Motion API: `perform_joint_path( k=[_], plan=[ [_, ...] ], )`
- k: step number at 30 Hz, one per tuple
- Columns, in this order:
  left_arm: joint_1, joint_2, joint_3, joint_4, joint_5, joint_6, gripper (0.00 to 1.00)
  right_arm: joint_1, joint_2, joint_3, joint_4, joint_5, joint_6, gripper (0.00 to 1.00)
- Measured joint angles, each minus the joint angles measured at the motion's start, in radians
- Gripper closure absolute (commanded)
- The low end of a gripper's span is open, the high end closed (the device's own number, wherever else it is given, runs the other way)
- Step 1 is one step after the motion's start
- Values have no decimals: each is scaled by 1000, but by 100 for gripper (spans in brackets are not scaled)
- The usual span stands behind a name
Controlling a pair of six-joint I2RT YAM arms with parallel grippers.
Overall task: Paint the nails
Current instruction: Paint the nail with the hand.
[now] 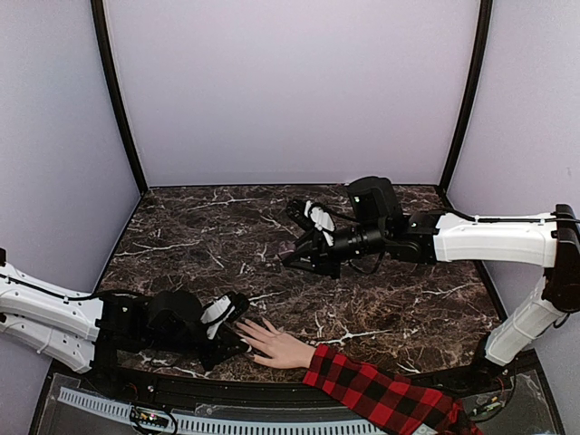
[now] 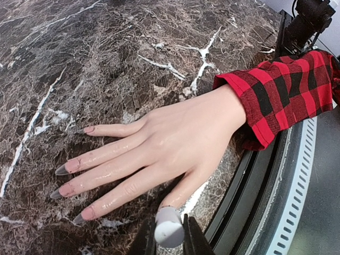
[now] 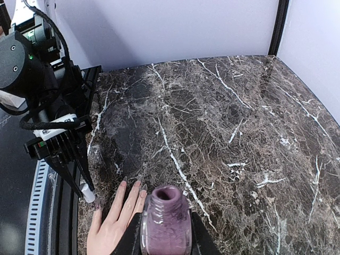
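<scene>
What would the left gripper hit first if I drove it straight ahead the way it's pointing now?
Most likely the thumb of the mannequin hand, lying just ahead of the left gripper and the white cap it holds. Whether any height gap separates them, the wrist view does not show.

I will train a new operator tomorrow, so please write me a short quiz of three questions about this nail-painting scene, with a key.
1. True or false: the small purple glass bottle in the right pincer is closed with a cap.
2. What holds the white cylindrical cap? A) the left pincer B) the right pincer C) neither pincer
3. Fill the blank: the pale mannequin-like hand lies palm ____ on the dark veined marble table.

Key: 1 false, its mouth is open; 2 A; 3 down.
</scene>
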Motion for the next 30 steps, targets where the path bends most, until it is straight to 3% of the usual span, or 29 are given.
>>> perform_joint_path(
  k=[30],
  plan=[
    [0, 20, 0, -4, 18, -1, 100, 0, 8, 0, 0, 0, 0, 100]
  ],
)
